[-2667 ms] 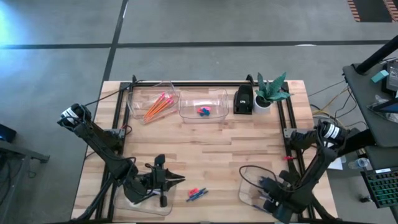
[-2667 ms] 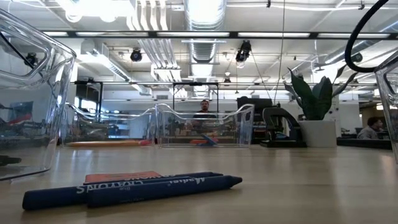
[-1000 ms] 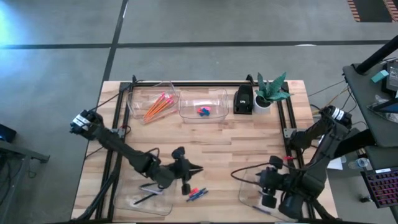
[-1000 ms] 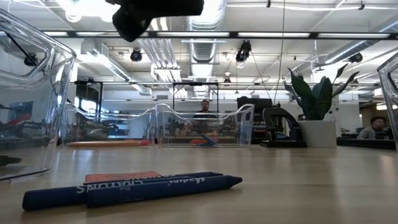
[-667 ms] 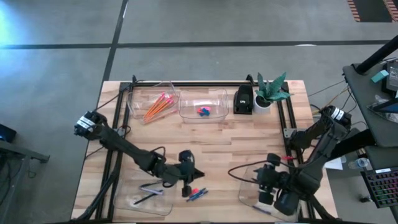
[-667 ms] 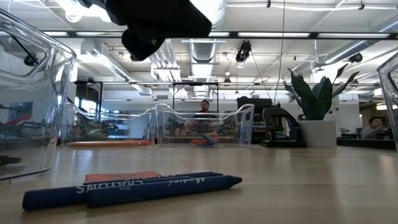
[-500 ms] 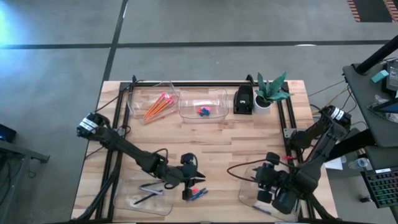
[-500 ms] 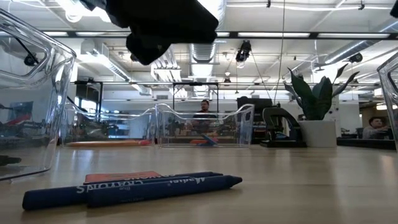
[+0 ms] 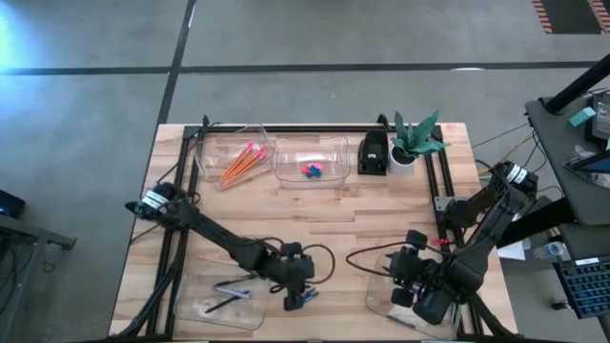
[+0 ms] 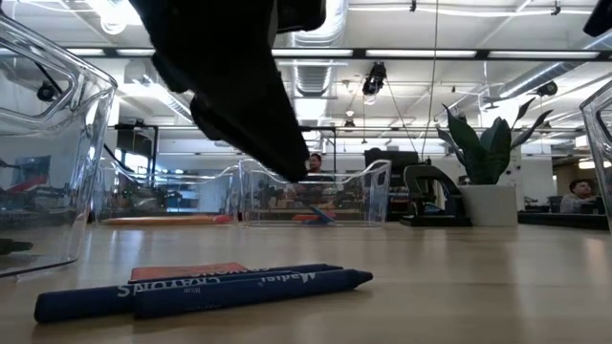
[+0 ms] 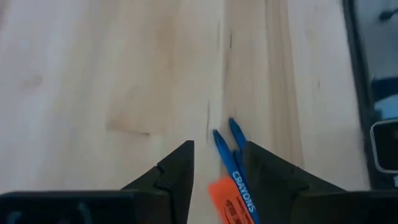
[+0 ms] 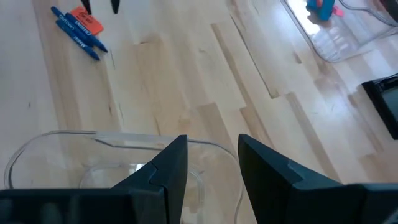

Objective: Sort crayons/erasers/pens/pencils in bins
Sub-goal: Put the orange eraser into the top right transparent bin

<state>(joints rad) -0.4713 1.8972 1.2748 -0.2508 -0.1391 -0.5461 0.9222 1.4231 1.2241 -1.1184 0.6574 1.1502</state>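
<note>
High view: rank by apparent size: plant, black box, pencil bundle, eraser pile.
1. plant, largest with its pot.
2. pencils, long thin bundle in a bin; close to the box, so unsure.
3. black box, about alike.
4. erasers, clearly smallest.

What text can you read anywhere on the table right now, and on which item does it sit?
"CRAYONS": on a short blue crayon, seen past the open left gripper.
Mirrored, blurred lettering on the blue crayons in the low view: unreadable.
Orange flat block: print cannot be made out.

2 blue crayons (image 11: 231,163), orange eraser (image 11: 226,196).
</note>
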